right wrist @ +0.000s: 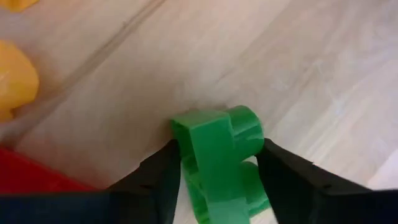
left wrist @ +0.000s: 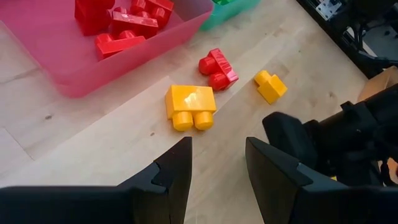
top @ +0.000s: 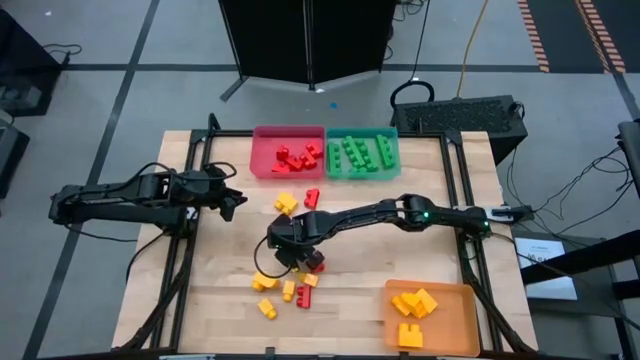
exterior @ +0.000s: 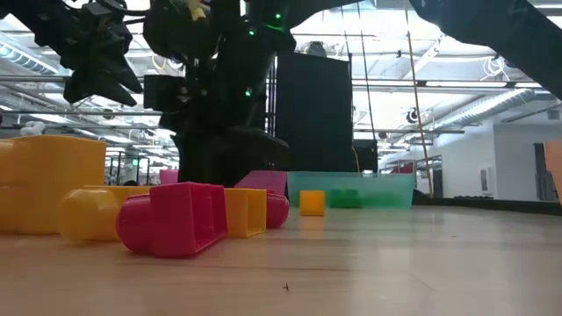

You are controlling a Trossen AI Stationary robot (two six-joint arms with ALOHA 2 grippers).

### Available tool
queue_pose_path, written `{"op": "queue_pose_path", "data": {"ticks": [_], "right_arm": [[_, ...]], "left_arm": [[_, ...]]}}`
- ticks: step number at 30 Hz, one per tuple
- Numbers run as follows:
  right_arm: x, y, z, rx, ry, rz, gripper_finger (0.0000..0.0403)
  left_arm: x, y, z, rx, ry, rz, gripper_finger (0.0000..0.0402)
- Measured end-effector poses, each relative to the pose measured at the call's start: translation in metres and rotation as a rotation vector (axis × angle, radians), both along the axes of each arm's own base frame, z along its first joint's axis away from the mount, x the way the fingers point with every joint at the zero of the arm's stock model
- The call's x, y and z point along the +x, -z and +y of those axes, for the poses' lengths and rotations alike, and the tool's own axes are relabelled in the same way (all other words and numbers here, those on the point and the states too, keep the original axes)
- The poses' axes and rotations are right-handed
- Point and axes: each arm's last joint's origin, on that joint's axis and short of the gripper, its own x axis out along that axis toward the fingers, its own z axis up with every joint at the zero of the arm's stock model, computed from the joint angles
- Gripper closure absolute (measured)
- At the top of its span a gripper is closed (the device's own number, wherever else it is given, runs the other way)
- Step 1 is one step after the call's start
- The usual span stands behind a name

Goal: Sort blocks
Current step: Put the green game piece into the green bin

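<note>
Right wrist view, nearest item: green block, lying between the two dark fingers of the right gripper, both inner faces touching or almost touching its sides. The block's studs are pointing away to one side and its long axis is running roughly along the fingers, so the pinch is crossing its short width. The fingers are closing on it; whether the block is lifted clear of the worktop cannot be told.

Surrounding lot, high view: the right gripper is reaching into the middle of the worktop, just above a scatter of loose yellow blocks and a red block at its tip. A further red block and yellow block are sitting between the gripper and the trays.

Waiting arm: the left gripper is hanging at the worktop's left side, well apart from the green block, fingers partly open and holding nothing. The right arm is the nearer one by far.

Farthest items: green tray, already holding green blocks, is standing at the far edge beside the red tray; it is lying up and to the right of the held block, which is judged the direction of the coming carry. Orange tray is sitting at the near right corner.
</note>
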Motion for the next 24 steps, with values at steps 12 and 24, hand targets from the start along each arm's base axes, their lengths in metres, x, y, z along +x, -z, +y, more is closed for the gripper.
{"op": "queue_pose_path", "data": {"ticks": [12,24], "right_arm": [[-0.005,-0.047,-0.038,0.202,0.455,0.03,0.0397],[-0.063,-0.152,-0.143,0.153,0.757,-0.065,0.0401]], "left_arm": [[0.0,0.0,0.0,0.006,-0.005,-0.004,0.0249],[0.0,-0.001,0.001,0.026,-0.03,-0.002,0.0249]]}}
